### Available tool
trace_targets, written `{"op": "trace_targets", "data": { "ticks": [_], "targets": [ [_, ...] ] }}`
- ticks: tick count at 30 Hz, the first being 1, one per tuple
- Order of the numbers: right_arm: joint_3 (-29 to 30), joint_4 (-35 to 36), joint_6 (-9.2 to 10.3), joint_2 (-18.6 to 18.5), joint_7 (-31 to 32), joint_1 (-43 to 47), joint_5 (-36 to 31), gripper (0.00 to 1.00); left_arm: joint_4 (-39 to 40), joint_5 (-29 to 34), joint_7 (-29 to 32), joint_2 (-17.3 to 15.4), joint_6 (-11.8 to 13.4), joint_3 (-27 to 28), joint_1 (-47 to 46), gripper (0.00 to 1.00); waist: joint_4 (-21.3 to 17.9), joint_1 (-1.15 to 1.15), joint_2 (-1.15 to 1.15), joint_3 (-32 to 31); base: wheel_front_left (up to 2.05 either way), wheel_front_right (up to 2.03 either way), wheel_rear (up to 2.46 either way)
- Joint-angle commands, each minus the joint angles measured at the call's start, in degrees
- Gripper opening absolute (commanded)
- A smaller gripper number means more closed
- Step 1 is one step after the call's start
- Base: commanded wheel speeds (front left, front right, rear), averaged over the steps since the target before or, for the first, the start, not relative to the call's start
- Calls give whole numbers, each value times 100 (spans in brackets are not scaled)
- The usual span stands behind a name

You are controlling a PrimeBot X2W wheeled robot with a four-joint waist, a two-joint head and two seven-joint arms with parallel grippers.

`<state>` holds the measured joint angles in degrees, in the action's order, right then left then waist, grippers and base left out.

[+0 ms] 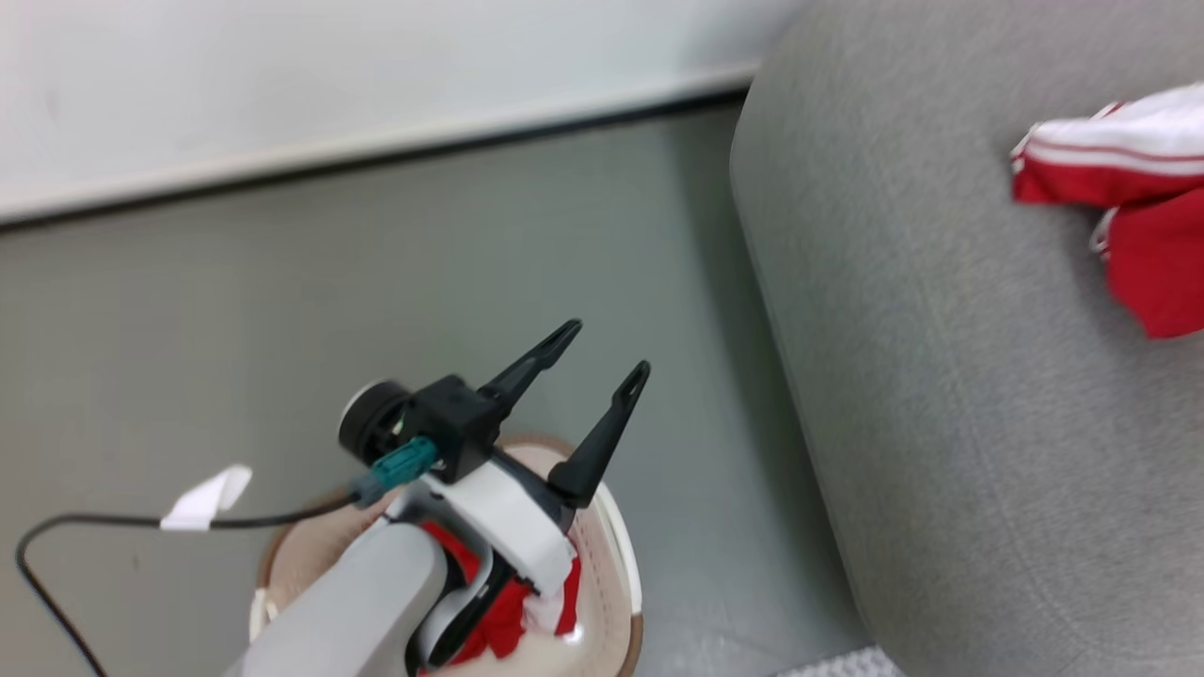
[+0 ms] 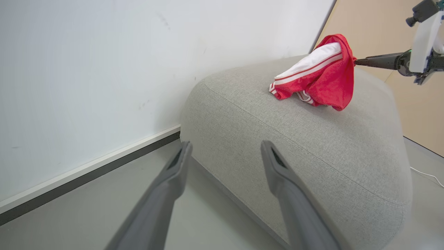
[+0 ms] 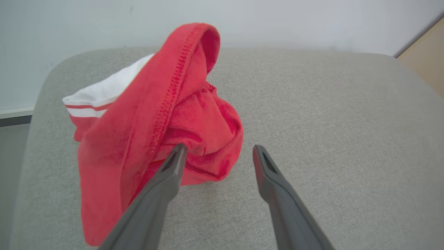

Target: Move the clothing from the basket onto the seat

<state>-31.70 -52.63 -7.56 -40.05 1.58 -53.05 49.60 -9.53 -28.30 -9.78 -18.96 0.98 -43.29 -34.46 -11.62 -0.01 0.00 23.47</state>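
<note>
Head view: left gripper (image 1: pixel 604 350) spread wide and empty above the basket (image 1: pixel 628 555), red clothing (image 1: pixel 503 621) inside. Bare floor (image 1: pixel 470 263) runs to the seat (image 1: pixel 941 395) edge. Right gripper (image 3: pixel 219 148) unclenched, one finger touching a red-and-white garment (image 3: pixel 145 114) heaped on the seat, in from its rounded edge.

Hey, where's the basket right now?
In the head view, the basket sits on the floor at bottom centre, beneath the left arm and left of the seat.
</note>
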Motion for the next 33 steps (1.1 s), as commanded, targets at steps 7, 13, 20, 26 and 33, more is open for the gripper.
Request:
{"op": "trace_targets", "data": {
  "ticks": [7,13,20,26,33],
  "targets": [
    [-188,645,14,-241,-292,490,100,100,-123,-379,-261,-68,226,270,601,100,97,1,0,-1410,0,0,0],
    [-102,1288,14,-60,-696,899,148,100,-112,-595,-398,-217,502,589,1079,100,231,1,0,-1999,0,0,0],
    [199,2019,14,371,-1197,1538,64,100,-35,-757,-471,-509,824,1020,1602,100,433,1,0,-2396,0,0,0],
    [415,2639,14,785,-1372,2164,-50,100,1,-872,-514,-574,1013,1347,1952,100,590,1,0,-2495,0,0,0],
    [870,3289,14,1379,-1591,3142,-670,100,-37,-841,-538,-445,1167,1763,2388,100,829,1,0,-2576,0,0,0]
  ]
}}
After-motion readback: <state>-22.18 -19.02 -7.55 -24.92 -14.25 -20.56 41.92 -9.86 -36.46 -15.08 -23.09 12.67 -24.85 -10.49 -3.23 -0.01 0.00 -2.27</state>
